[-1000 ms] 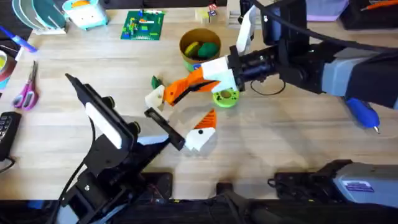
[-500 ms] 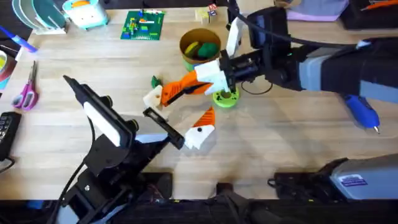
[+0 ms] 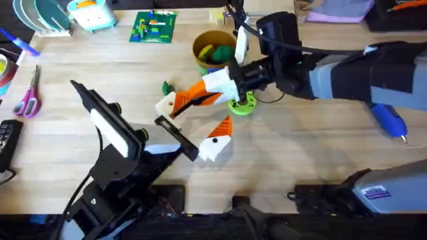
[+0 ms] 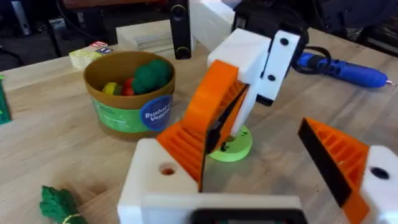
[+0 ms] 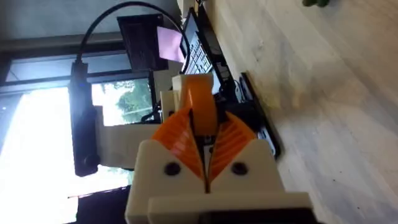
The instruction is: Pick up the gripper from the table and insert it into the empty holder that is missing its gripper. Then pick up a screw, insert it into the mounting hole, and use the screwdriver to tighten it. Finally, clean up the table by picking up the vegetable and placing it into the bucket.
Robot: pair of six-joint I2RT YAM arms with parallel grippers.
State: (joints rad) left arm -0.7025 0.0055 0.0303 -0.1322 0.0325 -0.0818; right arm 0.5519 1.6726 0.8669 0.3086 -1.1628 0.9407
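The right gripper, white with orange ribbed pads, is clenching the small loose orange plastic gripper tip and hovering just beside the plain white triangular holder. The left gripper is standing released. The dark green toy vegetable is lying near the yellow-gold bucket; the blue screwdriver is lying well apart.

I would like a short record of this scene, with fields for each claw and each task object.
right claw: shut on loose orange tip
loose orange tip: at the holder; seated or not, cannot tell
left claw: open
vegetable: on the table, outside the bucket
screwdriver: lying on the table, apart from both claws
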